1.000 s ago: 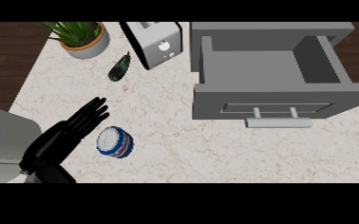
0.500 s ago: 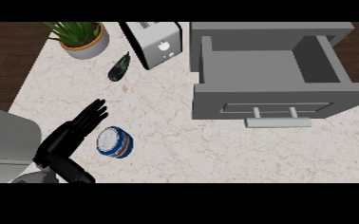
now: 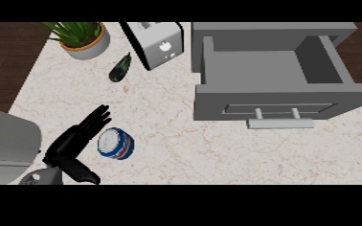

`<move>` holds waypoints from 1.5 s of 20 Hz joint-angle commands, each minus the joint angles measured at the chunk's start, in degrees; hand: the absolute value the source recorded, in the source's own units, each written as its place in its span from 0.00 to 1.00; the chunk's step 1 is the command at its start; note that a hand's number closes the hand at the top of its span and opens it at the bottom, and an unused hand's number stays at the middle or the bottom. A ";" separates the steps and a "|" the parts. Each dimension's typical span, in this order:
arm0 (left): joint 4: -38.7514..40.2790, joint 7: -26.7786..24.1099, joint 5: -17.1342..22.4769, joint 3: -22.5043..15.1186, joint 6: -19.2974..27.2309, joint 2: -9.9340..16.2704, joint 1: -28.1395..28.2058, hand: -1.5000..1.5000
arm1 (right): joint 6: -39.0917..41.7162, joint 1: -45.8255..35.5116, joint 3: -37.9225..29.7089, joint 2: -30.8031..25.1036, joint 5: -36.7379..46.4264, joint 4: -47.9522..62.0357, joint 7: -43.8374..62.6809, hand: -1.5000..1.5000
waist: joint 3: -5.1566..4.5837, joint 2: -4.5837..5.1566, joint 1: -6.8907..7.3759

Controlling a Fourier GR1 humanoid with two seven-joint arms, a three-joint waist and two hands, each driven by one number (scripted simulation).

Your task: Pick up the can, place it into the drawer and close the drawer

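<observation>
Counter (image 3: 212, 158), can (image 3: 115, 143) seemingly touching left hand (image 3: 74, 141)

I see the can (image 3: 115, 143) on the light marble counter (image 3: 184, 148), far to the left of the drawer (image 3: 272, 76) and nearer to me than it. The can is short and round, with a pale top and a side in blue, white and a little red. It stands upright, its top turned up toward me. The drawer is grey and stands pulled open toward me, its inside bare, with a pale bar handle (image 3: 280, 122) on its front.
</observation>
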 commanded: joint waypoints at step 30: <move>13.22 -0.81 3.73 -2.88 -9.13 -7.43 -10.95 1.00 | 6.66 2.64 -4.95 3.12 -5.19 0.54 0.97 0.00 | 0.06 -0.15 0.17</move>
